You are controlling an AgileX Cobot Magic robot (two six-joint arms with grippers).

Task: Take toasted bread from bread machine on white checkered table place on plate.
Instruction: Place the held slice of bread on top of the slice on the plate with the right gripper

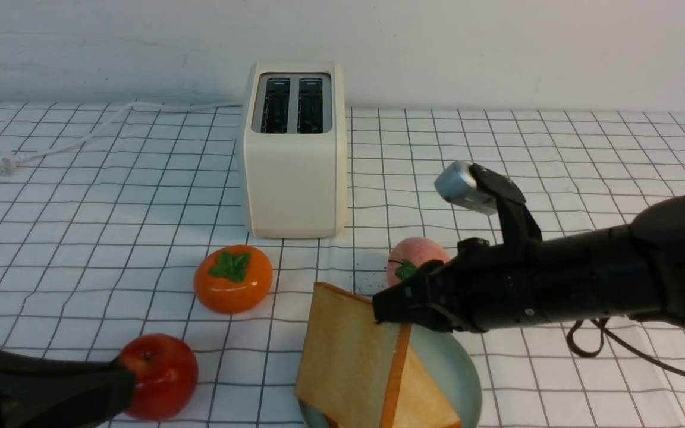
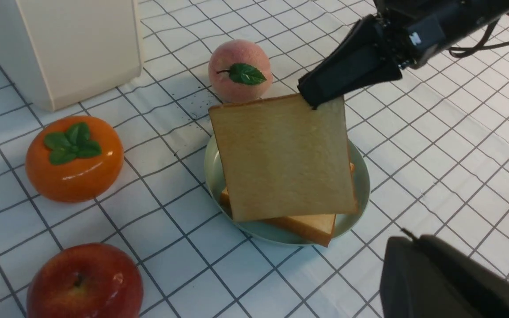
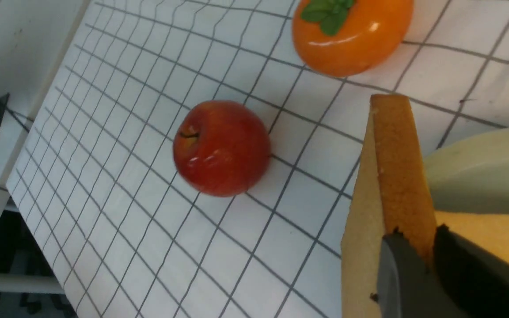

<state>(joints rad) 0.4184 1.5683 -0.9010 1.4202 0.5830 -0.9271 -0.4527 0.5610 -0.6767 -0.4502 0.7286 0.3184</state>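
The right end effector, pinching the tilted toast slice by a corner at lower centre, should lay it flat on the other slice on the plate before spreading.

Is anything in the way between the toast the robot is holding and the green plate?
Nothing blocks it. The right hand holds the toast tilted right over the plate. Only the other toast slice already lies there, so it would likely land on top.
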